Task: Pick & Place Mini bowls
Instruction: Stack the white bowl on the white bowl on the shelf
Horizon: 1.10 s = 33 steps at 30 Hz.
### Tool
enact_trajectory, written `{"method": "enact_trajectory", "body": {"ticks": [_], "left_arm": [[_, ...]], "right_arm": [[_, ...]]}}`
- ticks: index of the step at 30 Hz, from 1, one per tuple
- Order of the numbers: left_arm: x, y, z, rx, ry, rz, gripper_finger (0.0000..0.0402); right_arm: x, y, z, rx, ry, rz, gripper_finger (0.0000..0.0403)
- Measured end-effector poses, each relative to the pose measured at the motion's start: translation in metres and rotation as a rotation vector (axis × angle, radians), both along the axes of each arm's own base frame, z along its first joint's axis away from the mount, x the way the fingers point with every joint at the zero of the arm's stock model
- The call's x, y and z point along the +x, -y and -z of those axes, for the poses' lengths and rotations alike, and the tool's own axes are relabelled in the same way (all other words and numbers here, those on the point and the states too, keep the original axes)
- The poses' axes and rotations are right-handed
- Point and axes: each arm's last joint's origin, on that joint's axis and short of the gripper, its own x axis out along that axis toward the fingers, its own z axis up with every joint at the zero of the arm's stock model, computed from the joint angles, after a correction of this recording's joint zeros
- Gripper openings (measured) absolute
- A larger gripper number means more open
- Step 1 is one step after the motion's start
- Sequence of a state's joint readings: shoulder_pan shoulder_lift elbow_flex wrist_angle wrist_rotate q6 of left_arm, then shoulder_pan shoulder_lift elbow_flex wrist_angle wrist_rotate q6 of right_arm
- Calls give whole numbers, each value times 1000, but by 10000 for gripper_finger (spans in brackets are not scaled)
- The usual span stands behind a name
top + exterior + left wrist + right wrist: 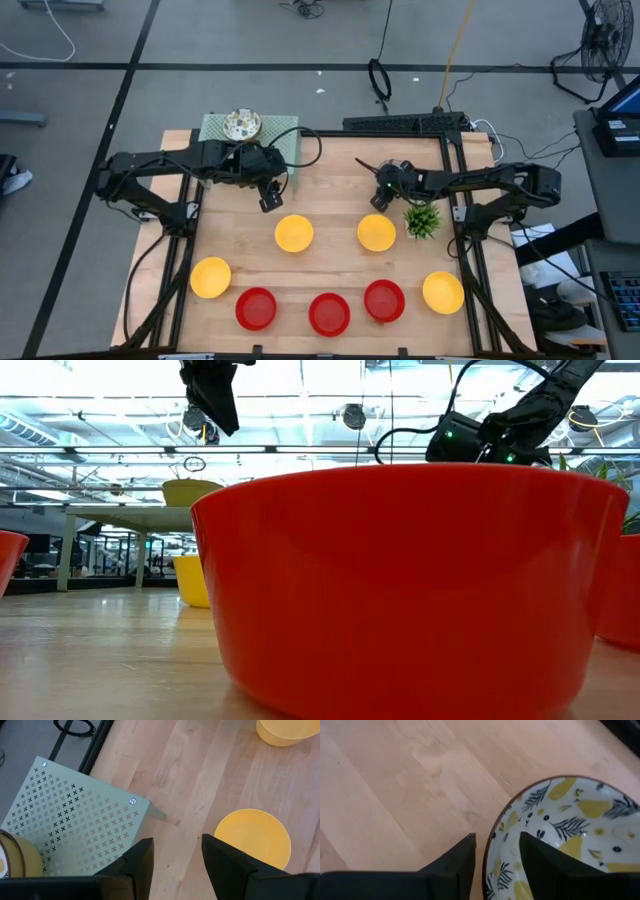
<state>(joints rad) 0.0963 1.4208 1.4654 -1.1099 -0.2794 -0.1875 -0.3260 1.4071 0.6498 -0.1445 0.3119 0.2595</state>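
- Right gripper (pixel 497 840) is at about 1 o'clock on the surface (pixel 330 265), just beside the plant (pixel 422 218).
- Its fingers (pixel 455 865) stand apart and straddle the rim of a patterned bowl (pixel 570 820), one outside the wall and one inside. The gap looks wider than the rim, so I don't read it as pinched yet.
- Left gripper (pixel 177 845) waits at 11 o'clock by the raised metal stand. Fingers are moderately apart and hold nothing.
- A second patterned bowl (pixel 243 124) sits on the stand.
- Yellow bowls (pixel 294 232): two near centre, one at 8 o'clock, one at 4 o'clock.
- Three red bowls (pixel 329 313) sit in a row along 6 o'clock.
- Handling (judgement):
  - The patterned bowl looks glazed and rigid, so probably ceramic or melamine. Expect it to be light, stiff and slick, and it may chip if dropped.
  - The rim is the only workable hold: wall between the fingers, seated deep enough that the lip can't slide out.
  - Held at one edge, the bowl will want to swing down, so lift slowly and keep the wrist level.
  - The plant is close at 3 o'clock of the gripper, so go up before going sideways.
  - The plain bowls look similar in shape, with thin flared walls, so the same rim pinch should work.
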Motion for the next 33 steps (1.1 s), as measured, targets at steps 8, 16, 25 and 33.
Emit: {"method": "enact_trajectory", "body": {"ticks": [8,16,25,33], "left_arm": [[0,0,0,0,0,-1,170],[0,0,0,0,0,0,170],[1,0,-1,3,15,0,170],[2,-1,-1,9,23,-10,170]], "right_arm": [[0,0,0,-43,-47,-85,34],[13,-7,-7,-7,98,-227,8],[46,-45,-20,98,269,-400,8],[91,-64,-9,66,210,-521,8]]}}
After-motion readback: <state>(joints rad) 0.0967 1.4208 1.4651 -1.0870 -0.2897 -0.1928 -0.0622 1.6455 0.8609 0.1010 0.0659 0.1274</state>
